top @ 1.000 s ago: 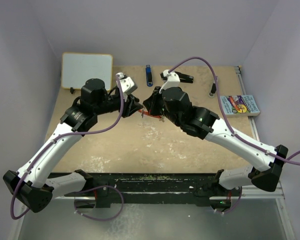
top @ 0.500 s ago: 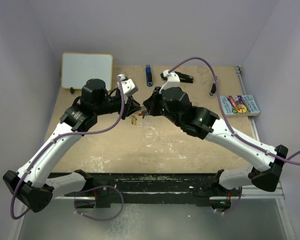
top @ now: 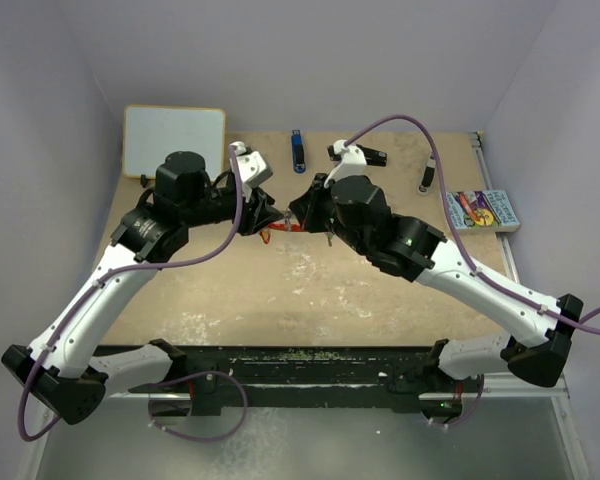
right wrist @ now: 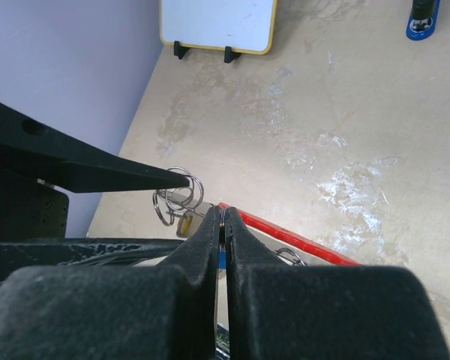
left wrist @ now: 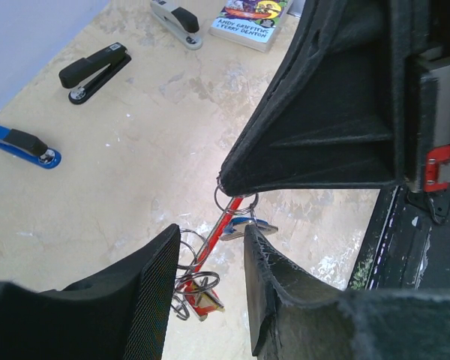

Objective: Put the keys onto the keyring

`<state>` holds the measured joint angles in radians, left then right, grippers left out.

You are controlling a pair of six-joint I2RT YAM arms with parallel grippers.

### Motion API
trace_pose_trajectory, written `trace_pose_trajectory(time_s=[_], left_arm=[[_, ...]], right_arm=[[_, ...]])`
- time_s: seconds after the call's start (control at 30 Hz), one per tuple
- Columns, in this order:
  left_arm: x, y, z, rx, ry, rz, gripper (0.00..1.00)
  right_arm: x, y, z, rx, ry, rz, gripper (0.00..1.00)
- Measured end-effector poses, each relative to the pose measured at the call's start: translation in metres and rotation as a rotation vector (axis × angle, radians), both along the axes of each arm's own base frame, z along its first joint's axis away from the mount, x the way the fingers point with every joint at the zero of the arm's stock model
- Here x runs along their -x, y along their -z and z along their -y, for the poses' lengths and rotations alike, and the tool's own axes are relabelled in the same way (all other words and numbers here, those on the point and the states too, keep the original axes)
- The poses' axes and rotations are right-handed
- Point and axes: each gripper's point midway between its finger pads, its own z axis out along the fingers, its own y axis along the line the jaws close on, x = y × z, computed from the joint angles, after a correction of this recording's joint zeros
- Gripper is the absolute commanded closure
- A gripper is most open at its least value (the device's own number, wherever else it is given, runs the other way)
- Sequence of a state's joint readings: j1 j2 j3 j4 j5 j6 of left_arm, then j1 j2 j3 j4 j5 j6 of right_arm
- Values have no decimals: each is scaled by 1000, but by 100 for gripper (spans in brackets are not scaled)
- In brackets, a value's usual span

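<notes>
Right tool [right wrist: 222, 225] clenched on the top ring of the keyring [left wrist: 219, 241] above the tabletop [left wrist: 150, 135]; the red clip dangles between the released left tool's [left wrist: 210, 236] parted jaws.

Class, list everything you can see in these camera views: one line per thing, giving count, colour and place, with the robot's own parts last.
whiteboard: one, white with a yellow frame, far left corner of the table
stapler: one, blue and black, far edge
white stapler: one, white and black, far edge
black stapler: one, black, far right
book: one, colourful cover, right edge
keyring: one, red clip with silvery rings, between the hands
keys: count unclear, one blue tag showing, at the keyring's rings
table: one, beige
left hand: one, black, open around the keyring
right hand: one, black, shut on the keyring
</notes>
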<state>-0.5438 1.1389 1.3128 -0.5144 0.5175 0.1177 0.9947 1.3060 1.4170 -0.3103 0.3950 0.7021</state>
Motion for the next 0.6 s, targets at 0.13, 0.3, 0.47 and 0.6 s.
trace_pose_trajectory(time_s=[0.13,0.3,0.47,0.6], left_arm=[[6,-7,0,15,20,8,57],[16,-11,4,38,67,-2,57],[21,-12,7,53,90,-21,57],[21,-12,8,57,94,-25,57]], right_arm=[[0,1,0,-1,4,-2,100],[0,1,1,-1,6,-2,100],[-1,1,1,-2,8,-2,100],[-1,1,1,-2,8,-3,100]])
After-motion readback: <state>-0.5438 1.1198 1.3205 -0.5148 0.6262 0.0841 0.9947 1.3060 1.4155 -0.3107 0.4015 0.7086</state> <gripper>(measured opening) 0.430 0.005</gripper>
